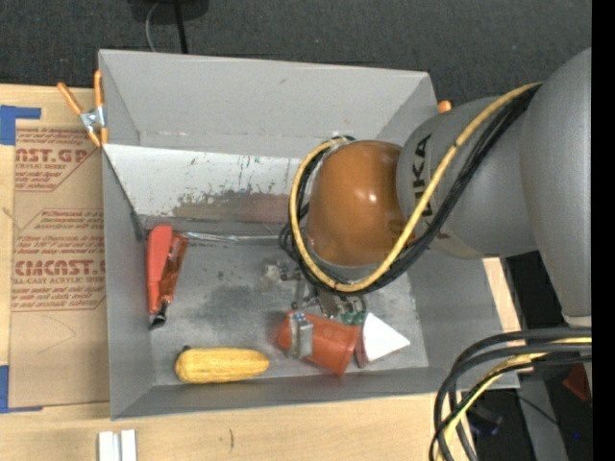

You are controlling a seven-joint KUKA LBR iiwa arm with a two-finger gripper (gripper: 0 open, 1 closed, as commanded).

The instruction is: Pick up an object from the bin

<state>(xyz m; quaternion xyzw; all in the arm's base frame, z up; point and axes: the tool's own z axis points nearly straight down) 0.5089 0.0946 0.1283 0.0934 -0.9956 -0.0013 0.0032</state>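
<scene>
Scuffed grey bin floor (221,301) — gripper (312,325), its state impossible to tell, low over orange cup (332,347) beside white cone (385,340).

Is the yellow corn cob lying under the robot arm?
No, the corn cob lies uncovered at the bin's front, left of the arm.

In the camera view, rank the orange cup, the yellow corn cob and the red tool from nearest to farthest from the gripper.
1. Orange cup, right by the gripper, near the bin's front wall.
2. Yellow corn cob, further left along the front wall.
3. Red tool, by the left wall, farthest.
</scene>
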